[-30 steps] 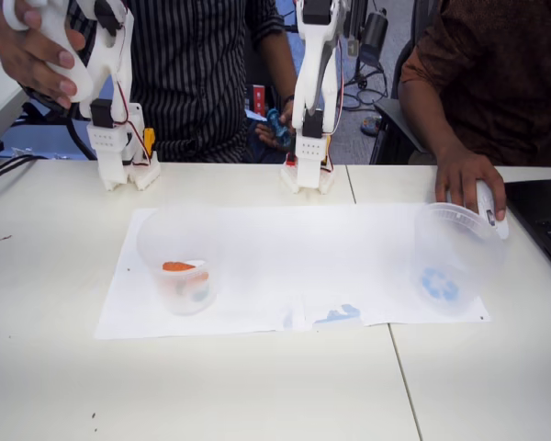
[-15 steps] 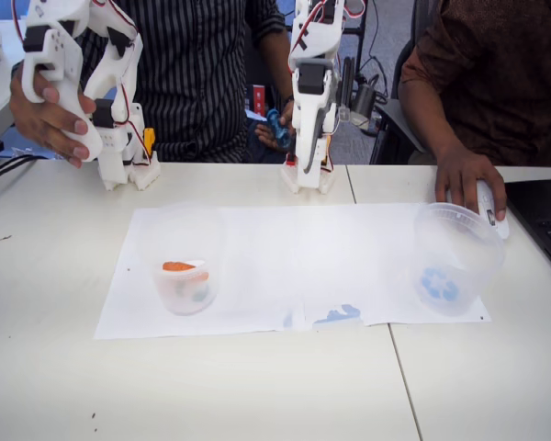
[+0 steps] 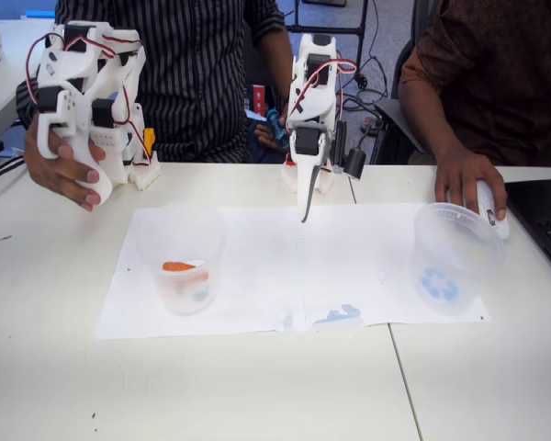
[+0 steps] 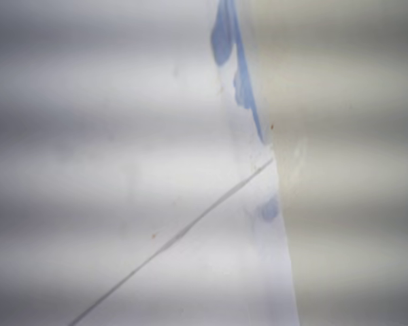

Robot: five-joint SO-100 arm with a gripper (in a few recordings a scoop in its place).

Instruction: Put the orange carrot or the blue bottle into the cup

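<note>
The fixed view takes in the whole desk (image 3: 55,367): a sheet of white paper (image 3: 285,266) lies across its middle, with the cup (image 3: 182,262) standing on the paper's left part and a second clear cup (image 3: 452,257) at its right edge. The carrot (image 3: 178,267) lies inside the cup, near its base. The second cup shows a blue arrows symbol at its bottom, and a person's hand (image 3: 464,179) rests on a white mouse (image 3: 489,207) just behind it.

The wrist view is blurred and close to the surface. It shows the paper (image 4: 122,170), its edge against the bare desk (image 4: 353,170), blue smears (image 4: 224,41) along that edge, and a thin dark line (image 4: 190,227) running slantwise across the sheet.

The gripper (image 3: 306,207) hangs at the back edge of the paper, pointing down, well apart from both cups. It holds nothing; its fingers look close together, though how far they part I cannot tell.

The middle of the paper between the two cups lies bare, with a blue smear (image 3: 342,314) near its front edge. The front of the desk is open too.
</note>
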